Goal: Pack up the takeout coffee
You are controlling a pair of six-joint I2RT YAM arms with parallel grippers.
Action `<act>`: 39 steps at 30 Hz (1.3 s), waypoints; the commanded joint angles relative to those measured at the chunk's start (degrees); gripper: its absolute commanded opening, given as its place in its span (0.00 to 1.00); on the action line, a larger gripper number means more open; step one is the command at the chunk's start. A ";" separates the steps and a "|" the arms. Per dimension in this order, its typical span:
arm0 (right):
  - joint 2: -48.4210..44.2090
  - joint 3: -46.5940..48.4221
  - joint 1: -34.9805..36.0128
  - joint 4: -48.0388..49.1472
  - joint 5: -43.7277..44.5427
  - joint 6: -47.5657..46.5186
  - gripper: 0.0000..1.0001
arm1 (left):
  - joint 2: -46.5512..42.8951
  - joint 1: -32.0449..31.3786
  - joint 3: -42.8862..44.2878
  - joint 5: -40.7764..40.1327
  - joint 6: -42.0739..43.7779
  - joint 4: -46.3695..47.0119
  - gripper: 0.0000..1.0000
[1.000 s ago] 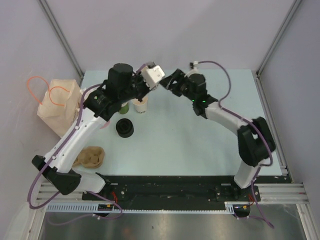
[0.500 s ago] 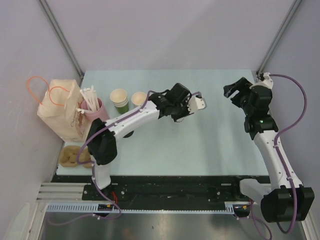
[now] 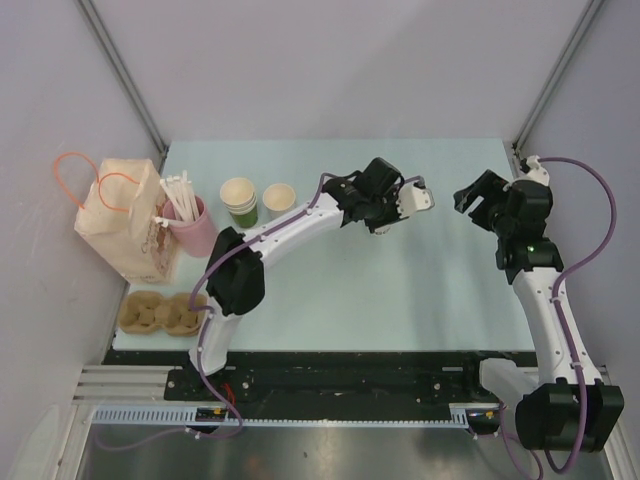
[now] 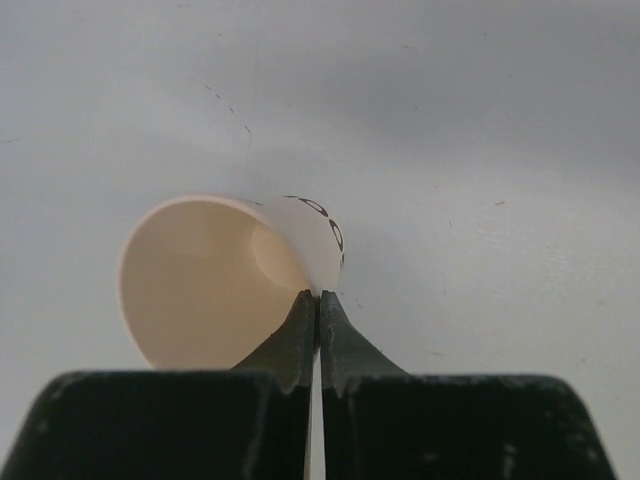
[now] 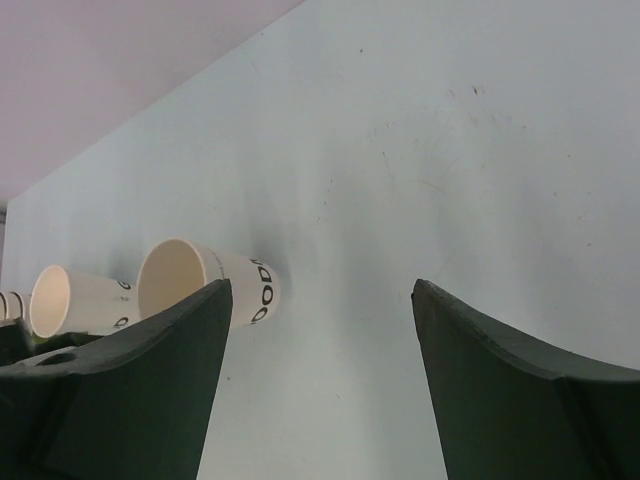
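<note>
The left tool (image 4: pixel 318 297) is pinched shut on the rim of the white cup (image 4: pixel 200 280) at the middle of the desk (image 3: pixel 330 285); the right tool (image 5: pixel 320 290) hangs wide open, empty — such a thin hold likely calls for slow, level carrying.

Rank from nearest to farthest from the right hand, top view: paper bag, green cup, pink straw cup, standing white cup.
1. Standing white cup, left of centre.
2. Green cup, beside it.
3. Pink straw cup, further left.
4. Paper bag, far left.

Overhead rear view, wrist closeups (sharing table (image 3: pixel 420 290))
</note>
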 commanded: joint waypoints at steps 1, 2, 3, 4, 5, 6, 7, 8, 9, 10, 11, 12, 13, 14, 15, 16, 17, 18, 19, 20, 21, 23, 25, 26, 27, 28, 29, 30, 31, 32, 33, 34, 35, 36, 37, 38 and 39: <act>-2.25 0.10 -0.90 -1.46 -1.04 -2.70 0.79 | 2.39 -0.01 2.57 2.53 2.51 -0.17 0.00; -2.34 0.10 -1.16 -1.72 -1.30 -2.96 0.79 | 3.00 -0.01 2.83 2.70 2.51 -0.17 0.00; -2.34 0.10 -1.25 -1.81 -1.30 -3.05 0.79 | 3.79 0.08 3.36 3.14 2.51 -0.17 0.00; -2.51 0.10 -1.34 -2.07 -1.30 -3.05 0.78 | 4.32 0.08 3.71 3.32 2.60 -0.17 0.00; -2.60 0.19 -1.34 -2.34 -1.56 -3.31 0.79 | 4.76 0.16 4.24 3.41 2.60 -0.26 0.00; -2.69 0.19 -1.34 -2.60 -1.57 -3.40 0.79 | 5.81 0.34 5.28 3.58 2.08 -0.17 0.00; -2.78 0.19 -1.43 -2.78 -1.65 -3.49 0.79 | 6.25 0.52 5.90 4.02 1.90 -0.17 0.00; -3.04 0.10 -1.43 -3.13 -1.65 -3.84 0.79 | 6.60 0.60 6.26 4.54 1.89 -0.26 0.00; -3.21 0.19 -1.43 -3.31 -1.65 -3.93 0.79 | 7.04 0.78 6.70 5.51 1.98 -0.26 0.00; -3.39 0.10 -1.43 -3.48 -1.65 -4.10 0.80 | 7.66 0.87 7.05 5.34 1.98 -0.26 0.00; -3.65 0.10 -1.43 -3.57 -2.00 -4.28 0.80 | 8.01 0.87 7.23 5.17 2.16 -0.26 0.00; -4.00 0.10 -1.51 -3.48 -2.53 -4.72 0.80 | 8.01 0.87 7.14 4.99 2.25 -0.26 0.07; -4.18 0.10 -1.78 -3.57 -2.79 -4.72 0.80 | 7.93 0.87 6.97 5.08 2.33 -0.26 0.13; -4.88 0.10 -1.87 -3.48 -3.23 -4.72 0.81 | 7.58 0.96 6.70 5.34 2.60 -0.26 0.23; -5.32 0.19 -1.95 -3.40 -3.32 -4.55 0.81 | 7.23 0.96 6.09 5.51 2.69 -0.17 0.45; -5.59 0.19 -2.04 -3.40 -3.41 -4.55 0.81 | 6.70 0.96 5.74 6.30 2.77 -0.17 0.55; -5.85 0.19 -2.04 -3.22 -3.67 -4.37 0.81 | 5.39 0.96 5.39 6.48 2.69 -0.17 0.62; -6.20 0.19 -2.13 -3.22 -3.85 -4.28 0.81 | 4.59 0.96 5.03 6.66 2.51 -0.17 0.74; -6.47 0.19 -2.13 -3.13 -4.11 -4.11 0.81 | 3.63 1.04 4.94 6.66 2.16 -0.17 0.78; -6.64 0.19 -2.13 -2.96 -4.64 -3.93 0.81 | 1.44 1.04 4.77 6.66 1.64 -0.26 0.88; -6.90 0.19 -2.13 -2.87 -4.90 -3.76 0.81 | 0.20 1.04 4.59 6.57 1.28 -0.26 0.92; -7.08 0.19 -2.13 -2.78 -5.78 -3.14 0.81 | -4.26 1.04 3.98 4.65 0.58 -0.35 1.00; -7.17 0.19 -1.96 -2.87 -6.31 -2.53 0.81 | -7.87 1.31 2.40 2.01 0.31 -0.26 1.00; -7.17 0.19 -1.35 -3.04 -6.49 -2.18 0.81 | -9.55 1.57 1.70 -1.13 -0.21 -0.35 1.00; -7.17 0.10 -0.64 -3.13 -6.14 -1.91 0.81 | -12.96 2.70 -0.05 -2.29 -0.48 -0.26 1.00; -6.91 0.10 0.32 -2.96 -5.79 -1.73 0.81 | -14.47 3.50 -1.02 -3.44 -0.74 -0.43 1.00; -6.82 0.10 3.55 -2.17 -4.65 -1.65 0.81 | -15.97 4.38 -2.08 -4.23 -1.52 -0.61 1.00; -6.65 0.19 5.15 -1.64 -3.95 -1.56 0.81 | -18.94 6.99 -4.18 -4.94 -2.05 -0.70 1.00; -6.21 0.10 6.64 -0.94 -3.16 -1.38 0.81 | -20.19 8.50 -5.42 -5.20 -2.50 -1.05 1.00; -5.94 0.19 8.31 1.07 -1.93 -0.42 0.81 | -21.50 9.99 -6.73 -5.55 -3.02 -1.05 1.00; -5.68 0.19 10.68 2.22 -1.66 0.37 0.81 | -23.52 13.05 -9.44 -6.25 -3.11 -1.14 1.00; -5.33 0.19 11.92 4.84 -1.48 0.99 0.81 | -24.50 14.65 -10.86 -6.26 -3.03 -0.97 0.99; -4.46 0.28 12.98 6.08 -1.48 2.38 0.81 | -25.20 16.23 -12.27 -6.26 -3.11 -1.14 0.96; -3.92 0.19 15.42 7.66 -1.39 3.01 0.80 | -25.82 19.47 -14.98 -6.17 -3.11 -1.14 0.94; -3.40 0.28 16.67 10.46 -0.87 3.54 0.80 | -26.69 21.07 -16.23 -5.91 -3.03 -1.23 0.91; -1.91 0.28 18.16 11.88 -0.51 4.15 0.80 | -26.88 22.39 -17.54 -5.91 -2.50 -1.31 0.86; -1.20 0.19 21.30 13.29 -0.25 5.11 0.80 | -27.05 24.93 -20.08 -5.74 -1.98 -1.32 0.84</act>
